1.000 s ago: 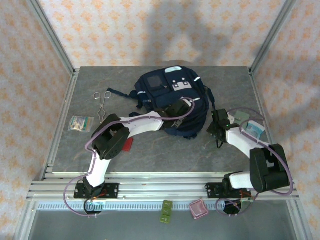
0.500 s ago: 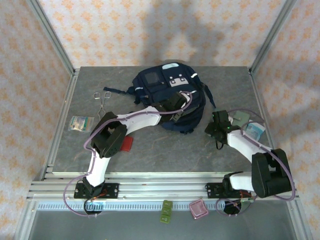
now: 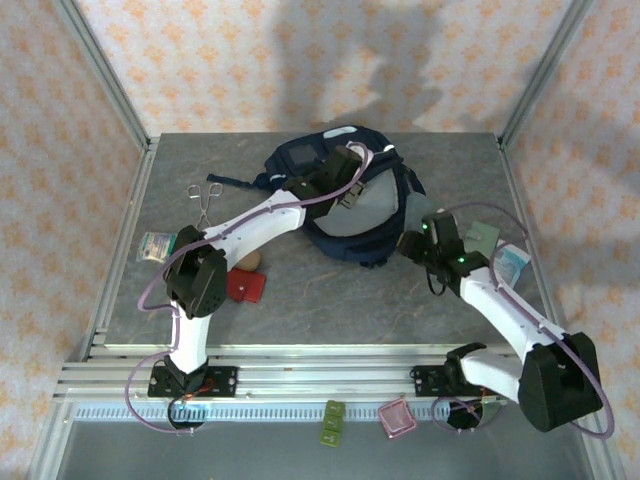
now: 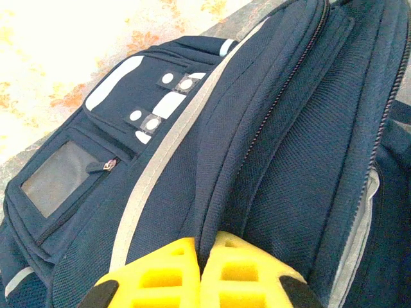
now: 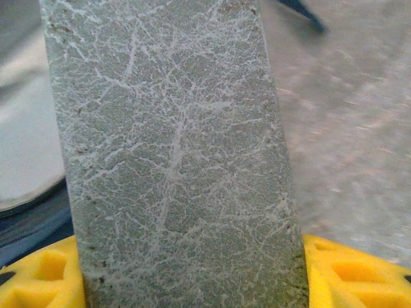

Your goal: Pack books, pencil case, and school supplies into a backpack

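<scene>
- Two arms are on the job. The left gripper [image 4: 204, 249] is clamped fully shut, with a fold of backpack [image 4: 289, 160] fabric nipped between its yellow fingers [image 4: 160, 273].
- Left wrist view gives me the close detail: zip lines, grey stripe, clear window pocket, white patches.
- From the top view I get the bigger picture: the bag's mouth is pulled open and its pale grey lining [image 3: 370, 210] is exposed.
- Backpack sits far-centre on the table [image 3: 330, 310].
- The right gripper [image 5: 192, 276] holds a grey-green flat slab [image 5: 173, 147] with white crackle lines, one finger pressed on each edge. I cannot tell whether it's a book.
- In the top view this gripper is just right of the backpack, and the slab is too small to read there.
- Top view also gives the pencil case [image 3: 251, 262] just beside the red square item [image 3: 245, 287]. Both are by the left arm's elbow, well apart from the backpack.
- Versus a second ago: the left jaws were part open on the bag's near side. Now they're shut and farther back, with the fabric lifted.
- The pencil case and most of the red square were under the left arm and are now uncovered.
- The right arm has reached closer to the bag.
</scene>
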Motion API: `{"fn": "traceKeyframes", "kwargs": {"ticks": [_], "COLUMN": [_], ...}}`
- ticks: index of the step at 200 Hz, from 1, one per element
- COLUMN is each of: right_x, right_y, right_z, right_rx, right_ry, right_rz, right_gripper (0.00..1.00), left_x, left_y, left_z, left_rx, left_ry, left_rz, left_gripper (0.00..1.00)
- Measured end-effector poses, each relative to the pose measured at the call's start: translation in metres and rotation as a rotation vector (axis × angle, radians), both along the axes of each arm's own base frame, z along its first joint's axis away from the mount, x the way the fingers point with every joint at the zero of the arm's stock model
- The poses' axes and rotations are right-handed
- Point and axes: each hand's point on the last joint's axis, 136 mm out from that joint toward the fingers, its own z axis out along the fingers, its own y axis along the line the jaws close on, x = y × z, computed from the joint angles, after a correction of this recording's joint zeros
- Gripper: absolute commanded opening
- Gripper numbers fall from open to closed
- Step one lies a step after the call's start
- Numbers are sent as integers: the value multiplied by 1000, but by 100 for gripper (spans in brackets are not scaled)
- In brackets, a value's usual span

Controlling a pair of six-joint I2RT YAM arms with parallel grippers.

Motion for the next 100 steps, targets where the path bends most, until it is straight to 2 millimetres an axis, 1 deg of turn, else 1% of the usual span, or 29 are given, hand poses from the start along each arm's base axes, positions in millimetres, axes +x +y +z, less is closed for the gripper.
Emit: {"fn": "traceKeyframes", "kwargs": {"ticks": [18,35,45,59,78,100], "right_x": [5,10,14,24,39,59], "right_y": [32,60,77,94,109,126], "right_z": [14,18,16,10,0,-9], "right_rx": [3,-1,-9,-19,-32,-45], "right_ry": [-36,-51,-46,-35,-16,0], "right_rz": [90,175,224,267,304,338], "right_gripper": [33,34,34,34,36,37], "left_x": [0,0,1,1,1,1], "left_y": [0,0,-1,-1,-1,-1], "left_z": [5,14,21,29,37,40], "left_rx": [-5,-17,-29,-37,-44,-45], "left_ry": [4,1,-6,-11,-16,-18], "left_rz": [4,9,11,13,16,16], "left_gripper": [0,0,0,0,0,0]}}
